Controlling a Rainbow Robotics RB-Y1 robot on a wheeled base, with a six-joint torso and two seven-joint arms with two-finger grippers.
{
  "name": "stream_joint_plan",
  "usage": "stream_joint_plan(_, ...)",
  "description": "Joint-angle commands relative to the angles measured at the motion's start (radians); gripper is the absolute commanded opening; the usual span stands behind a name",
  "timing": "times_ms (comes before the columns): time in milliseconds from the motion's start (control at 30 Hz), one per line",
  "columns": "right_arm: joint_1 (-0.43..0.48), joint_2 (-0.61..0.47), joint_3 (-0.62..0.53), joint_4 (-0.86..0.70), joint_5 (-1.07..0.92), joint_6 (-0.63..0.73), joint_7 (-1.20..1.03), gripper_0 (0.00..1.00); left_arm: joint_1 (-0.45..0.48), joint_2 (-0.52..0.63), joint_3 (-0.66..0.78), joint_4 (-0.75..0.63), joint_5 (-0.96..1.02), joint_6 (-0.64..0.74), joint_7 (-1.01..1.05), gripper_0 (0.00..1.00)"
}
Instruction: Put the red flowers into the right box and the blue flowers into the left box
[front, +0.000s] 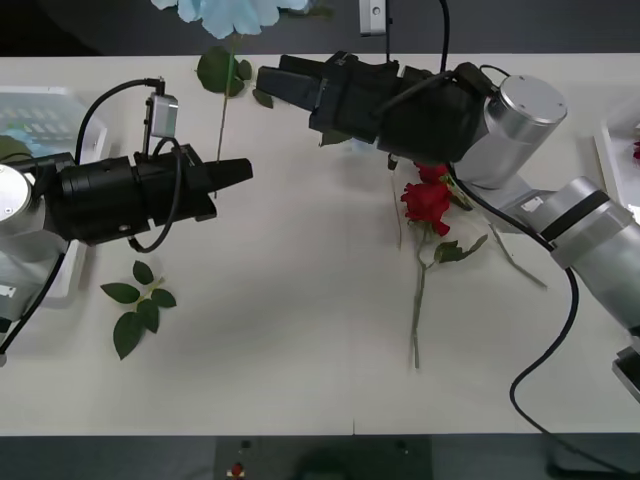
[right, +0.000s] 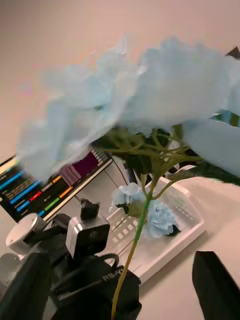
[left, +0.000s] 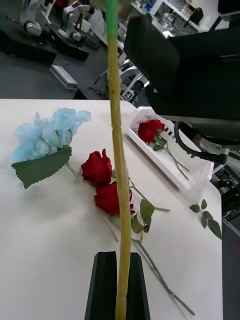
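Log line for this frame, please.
left hand: shut on blue flower stem | right hand: open, beside it | two red flowers on table

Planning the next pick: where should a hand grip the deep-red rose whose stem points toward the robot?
Probably grip the deep-red rose by its thin green stem below the leaves, from above: that stretch lies flat and bare on the white table.

My right tool (front: 268, 82) hides the red flowers' (front: 428, 203) upper bloom. Blue flowers (front: 222, 14) beyond it cut off by frame edge; blurred close-up bloom in right wrist view. Right box (front: 607, 150) mostly out of frame. My left arm covers part of the left box (front: 45, 110).
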Motion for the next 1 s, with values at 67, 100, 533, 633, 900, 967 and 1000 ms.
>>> stream_joint_plan(67,-0.030,-0.092,0.001,-0.031,-0.007,0.055,-0.014,0.93,-0.036,0.065,0.119,-0.014,-0.100,0.095,0.202,0.00)
stream_joint_plan(100,-0.030,-0.120,0.013,-0.034,-0.008,0.066,-0.014,0.93,-0.036,0.076,0.143,-0.013,-0.128,0.118,0.233,0.00)
stream_joint_plan(533,-0.030,-0.541,0.282,-0.150,-0.044,0.014,-0.021,0.93,0.047,0.106,0.431,-0.134,-0.567,0.164,0.397,0.00)
stream_joint_plan(633,-0.030,-0.632,0.323,-0.147,0.018,0.005,-0.069,0.93,0.119,0.106,0.505,-0.240,-0.810,0.095,0.397,0.00)
stream_joint_plan(900,-0.032,-0.715,0.328,-0.111,0.323,0.037,-0.265,0.93,0.162,0.106,0.606,-0.277,-1.022,0.094,0.397,0.00)
stream_joint_plan(967,-0.032,-0.712,0.328,-0.086,0.426,0.049,-0.317,0.93,0.178,0.106,0.612,-0.275,-1.083,0.077,0.400,0.00)
stream_joint_plan(1000,-0.032,-0.710,0.328,-0.080,0.453,0.052,-0.331,0.93,0.182,0.106,0.614,-0.275,-1.100,0.071,0.400,0.00)
